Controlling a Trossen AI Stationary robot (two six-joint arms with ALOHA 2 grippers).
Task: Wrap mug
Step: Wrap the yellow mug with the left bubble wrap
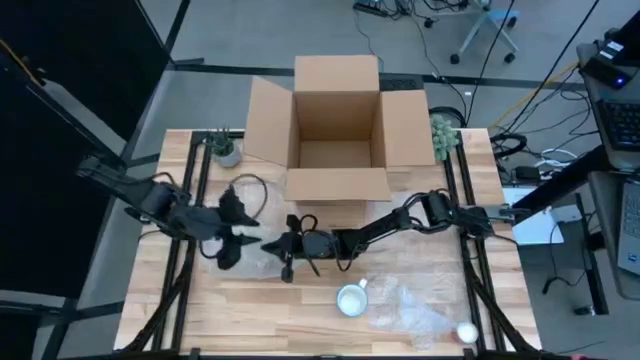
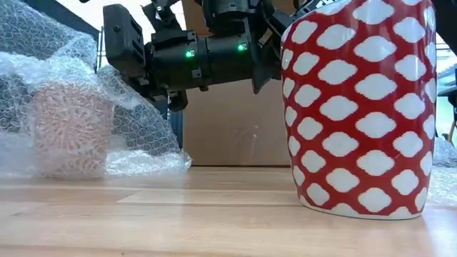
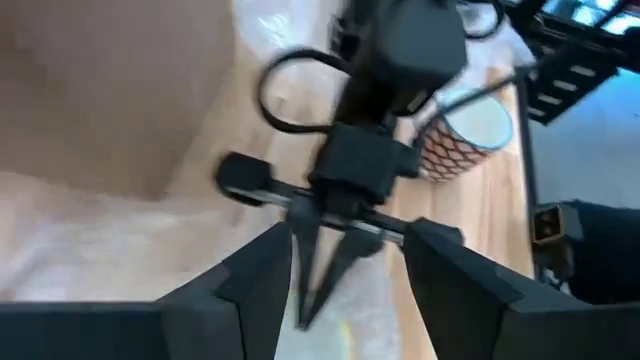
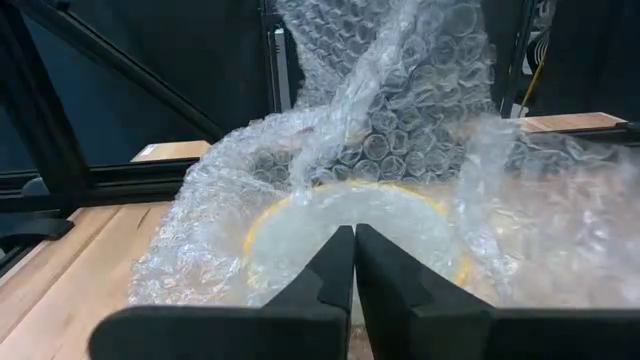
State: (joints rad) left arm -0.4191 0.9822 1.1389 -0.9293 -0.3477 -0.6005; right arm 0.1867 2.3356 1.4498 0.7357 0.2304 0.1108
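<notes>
While the right gripper (image 4: 354, 262) is pressing its fingers together, probably pinching the bubble wrap (image 4: 400, 150) over the wrapped mug (image 2: 70, 128), the left gripper (image 3: 345, 275) is hovering spread just beside it. A second, unwrapped red-and-white mug (image 1: 351, 299) is standing apart nearer the table's (image 1: 240, 310) front edge, leaving open room; the cardboard box (image 1: 338, 130) is crowding behind.

Pale, smooth wooden table (image 2: 214, 214); glossy red-and-white ceramic mug (image 2: 360, 107) at right; clear, crinkled plastic bubble wrap (image 4: 390, 170); matt brown cardboard box (image 1: 337, 125); matt black plastic fingers (image 4: 330, 275).
</notes>
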